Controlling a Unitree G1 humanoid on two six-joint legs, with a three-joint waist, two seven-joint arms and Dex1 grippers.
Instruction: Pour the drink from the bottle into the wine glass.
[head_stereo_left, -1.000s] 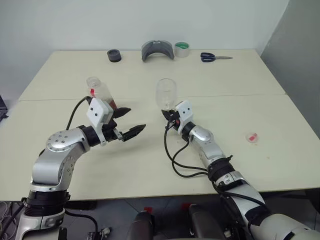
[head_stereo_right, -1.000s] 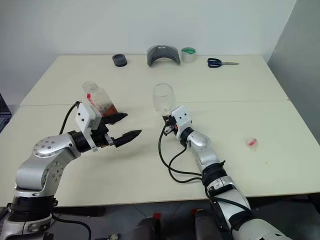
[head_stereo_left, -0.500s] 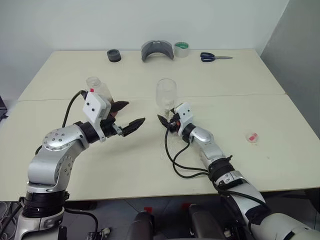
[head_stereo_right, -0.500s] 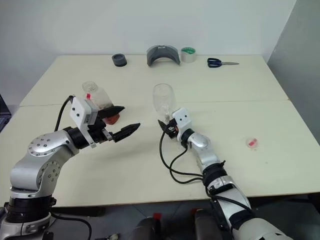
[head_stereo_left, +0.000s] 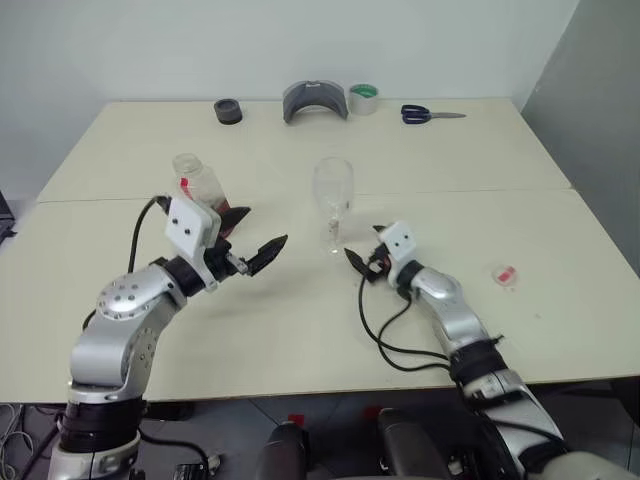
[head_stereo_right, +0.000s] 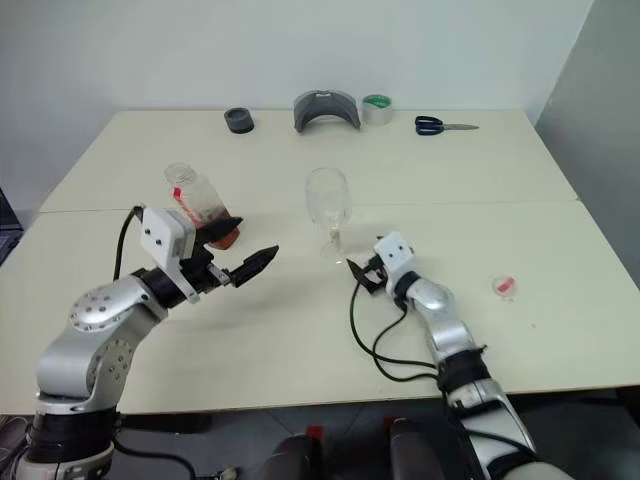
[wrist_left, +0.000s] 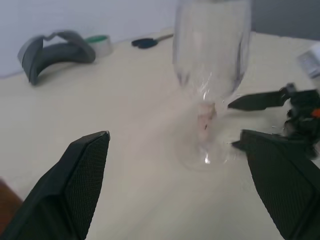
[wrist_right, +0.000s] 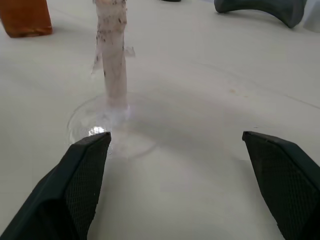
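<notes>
The wine glass (head_stereo_left: 333, 186) stands upright and looks empty at the table's middle; its stem (wrist_right: 111, 50) and foot (wrist_right: 106, 126) show close in the right wrist view. My right gripper (head_stereo_left: 358, 262) is open just right of the foot, apart from it. The bottle (head_stereo_left: 200, 186) stands to the left with reddish-brown drink (head_stereo_left: 234, 213) low in it. My left gripper (head_stereo_left: 266, 227) is open in front of the bottle, one finger overlapping it. The fingers point toward the glass (wrist_left: 210, 65) with nothing between them.
A red-and-white cap (head_stereo_left: 504, 274) lies on the table to the right. Along the far edge sit a black ring (head_stereo_left: 228, 110), a grey curved piece (head_stereo_left: 315, 101), a tape roll (head_stereo_left: 363, 98) and scissors (head_stereo_left: 430, 115). Cables trail from both wrists.
My right gripper has opened off the glass stem and drawn back to the right; the glass stays standing. The left arm has barely shifted.
</notes>
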